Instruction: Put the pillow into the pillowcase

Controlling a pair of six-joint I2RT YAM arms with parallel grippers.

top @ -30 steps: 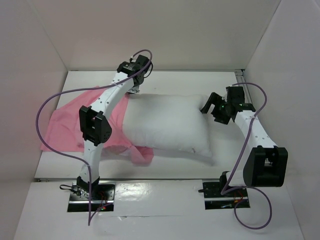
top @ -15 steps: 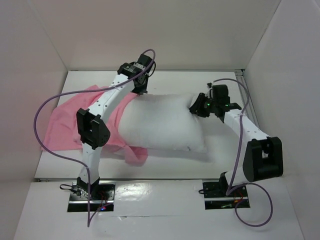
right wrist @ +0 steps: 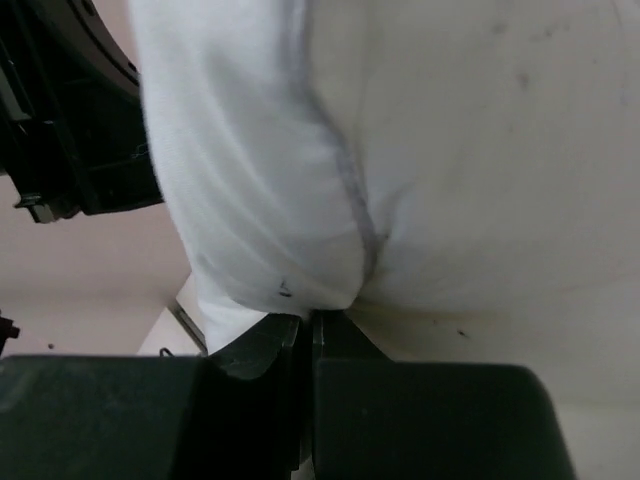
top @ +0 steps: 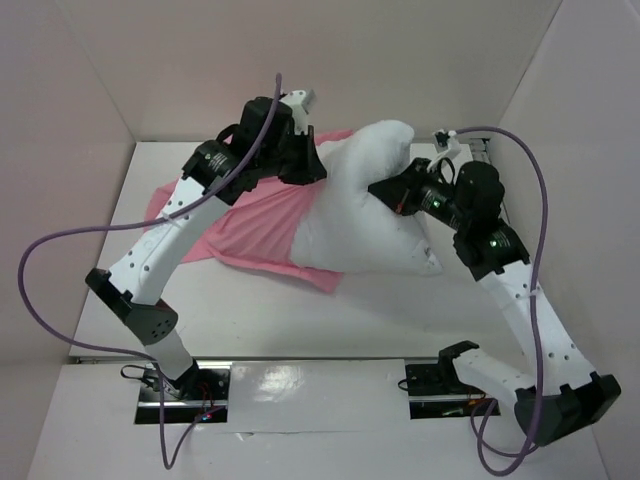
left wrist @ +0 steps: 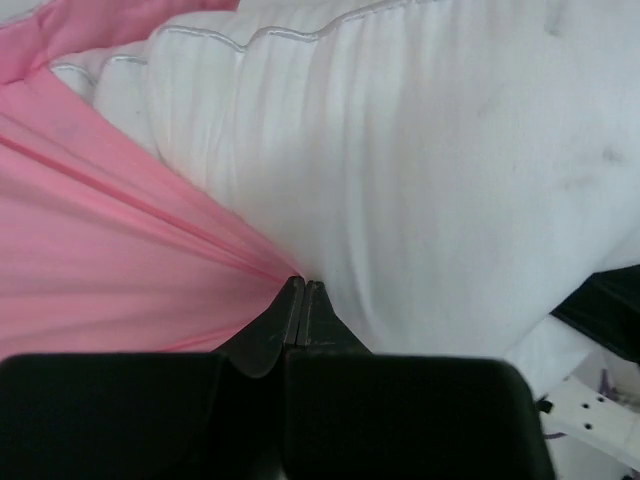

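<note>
While the white pillow (top: pixel 375 215) stands bunched and raised at the far middle of the table (top: pixel 300 310), its left end meeting the pink pillowcase (top: pixel 250 220) that trails flat to the left, two holds are listed: left gripper (left wrist: pixel 303 292), jaws pressed together on a taut pleat of pillowcase fabric just beside the pillow; right gripper (right wrist: pixel 308 322), jaws pinched on a fold of the pillow's cover. Whether the left pinch takes one layer of the mouth or both is unclear from the wrist view. Handling, as judgement: hold the case edge high and taut, and feed the pillow leftward corner first, without dragging the case along.
</note>
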